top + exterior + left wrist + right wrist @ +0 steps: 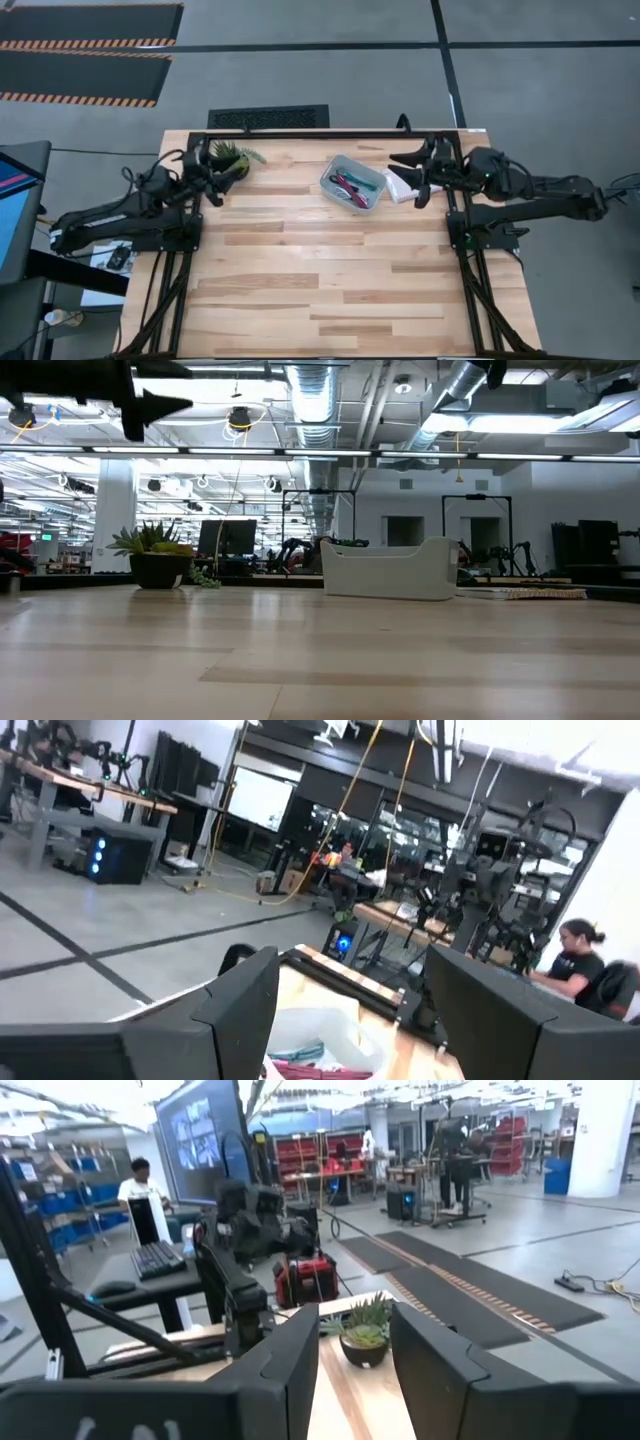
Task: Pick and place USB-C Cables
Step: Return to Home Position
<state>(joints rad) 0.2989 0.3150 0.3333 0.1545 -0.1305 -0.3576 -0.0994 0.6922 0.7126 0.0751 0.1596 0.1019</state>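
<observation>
The clear bin (353, 184) sits on the far middle of the table. In it lie a maroon-red cable (345, 186) and a teal cable (361, 189); the left wrist view also shows the maroon-red cable (305, 1069). A black cable lies in the bin too. A white thing (400, 187) rests flat on the table just right of the bin; whether it is the white-grey cable I cannot tell. My left gripper (213, 175) hovers open, raised, left of the bin beside the plant. My right gripper (408, 178) hovers partly shut above the white thing.
A small potted plant (229, 157) stands at the far left of the table, close to my left gripper, and shows low in the low view (155, 560). The wooden table top (320, 290) stretches bare toward the near edge. People sit at desks in the room beyond.
</observation>
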